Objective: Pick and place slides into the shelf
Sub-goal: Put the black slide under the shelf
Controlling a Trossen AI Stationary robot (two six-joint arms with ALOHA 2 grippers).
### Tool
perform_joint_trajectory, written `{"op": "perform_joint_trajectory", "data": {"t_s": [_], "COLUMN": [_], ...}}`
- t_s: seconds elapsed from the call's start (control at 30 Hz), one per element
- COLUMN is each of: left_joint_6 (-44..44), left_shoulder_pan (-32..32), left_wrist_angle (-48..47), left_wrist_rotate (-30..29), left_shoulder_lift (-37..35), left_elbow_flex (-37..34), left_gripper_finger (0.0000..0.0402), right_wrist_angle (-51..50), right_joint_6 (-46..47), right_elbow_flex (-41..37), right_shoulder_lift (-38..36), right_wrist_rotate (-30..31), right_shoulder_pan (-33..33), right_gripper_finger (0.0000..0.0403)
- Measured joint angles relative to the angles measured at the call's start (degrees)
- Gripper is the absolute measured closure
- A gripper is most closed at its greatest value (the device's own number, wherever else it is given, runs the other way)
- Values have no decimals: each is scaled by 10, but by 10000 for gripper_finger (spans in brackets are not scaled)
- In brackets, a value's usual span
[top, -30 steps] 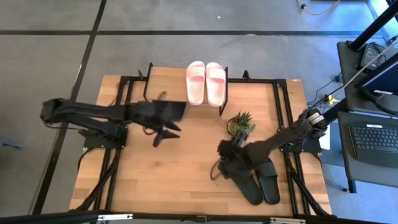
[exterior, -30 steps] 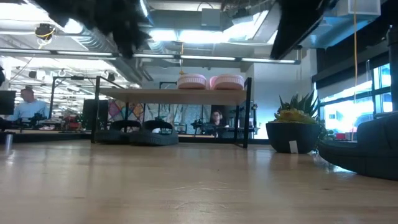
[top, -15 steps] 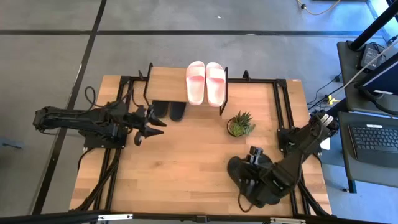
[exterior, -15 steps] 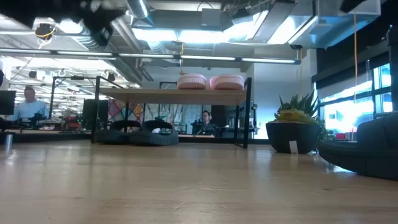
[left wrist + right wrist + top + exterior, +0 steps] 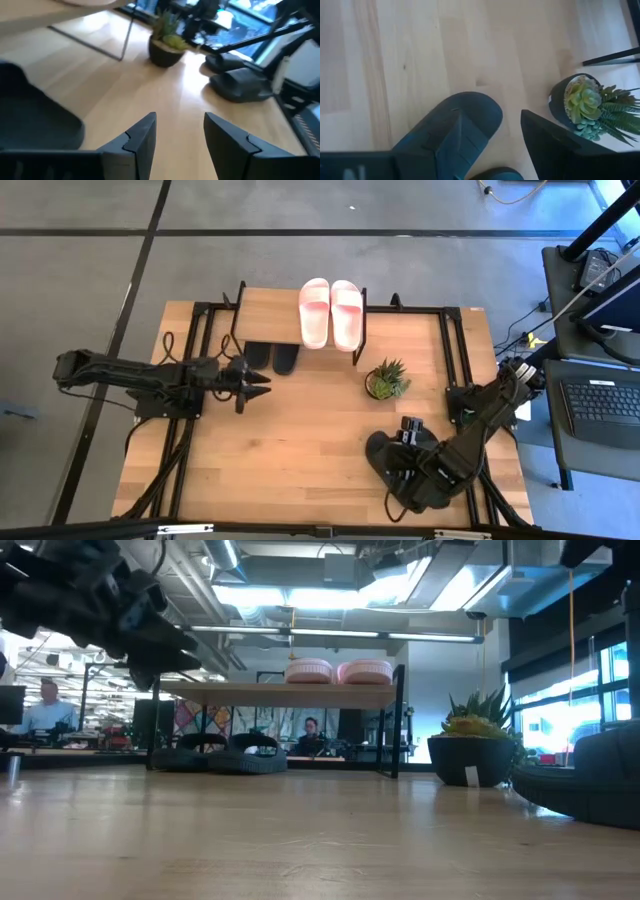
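Observation:
The shelf (image 5: 268,315) stands at the table's far middle. The pale pink pair (image 5: 331,313) rests on its plank top, at the right end. One black pair (image 5: 272,358) lies on the table under the plank (image 5: 230,755). The other black pair (image 5: 378,452) lies near the table's near right corner. My right gripper (image 5: 397,470) hovers open over that pair, its fingers (image 5: 555,145) standing above one slide's rounded end (image 5: 470,107). My left gripper (image 5: 262,385) is open and empty, above the table just near and left of the shelf, pointing right (image 5: 180,127).
A small potted succulent (image 5: 387,380) stands between the shelf and the near-right black pair. Black frame rails (image 5: 455,350) run along the table's left and right sides. Bare wood lies in the middle (image 5: 300,440). People sit in the room beyond (image 5: 45,705).
My left gripper has drawn back from the shelf toward the table's left, come lower and turned level, pointing right. My right gripper has moved from near the plant toward the near edge, over the black pair, and has stayed there. No slide has moved.

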Motion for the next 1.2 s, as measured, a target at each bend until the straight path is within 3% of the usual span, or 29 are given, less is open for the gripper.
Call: {"op": "perform_joint_trajectory", "data": {"t_s": [0.37, 0.6, 0.83, 0.97, 1.2], "left_joint_6": [-47, -52, -11, -11, -11], "left_shoulder_pan": [0, 1, 19, 44, 63], "left_wrist_angle": [62, 102, 100, 88, 88], "left_wrist_rotate": [-17, -72, -70, -31, -23], "left_shoulder_lift": [164, 255, 345, 389, 427], "left_elbow_flex": [0, 22, 82, 95, 104], "left_gripper_finger": [246, 246, 246, 246, 246], "right_wrist_angle": [-4, -5, -5, -5, -4], "right_joint_6": [-15, -3, 5, 19, 20], "right_elbow_flex": [0, 0, 0, 0, 0], "right_shoulder_lift": [0, 0, 0, 0, 0], "right_wrist_rotate": [2, 2, 1, 1, 0], "right_shoulder_pan": [-16, -17, -17, -17, -17], "right_gripper_finger": [197, 197, 197, 197, 197]}}
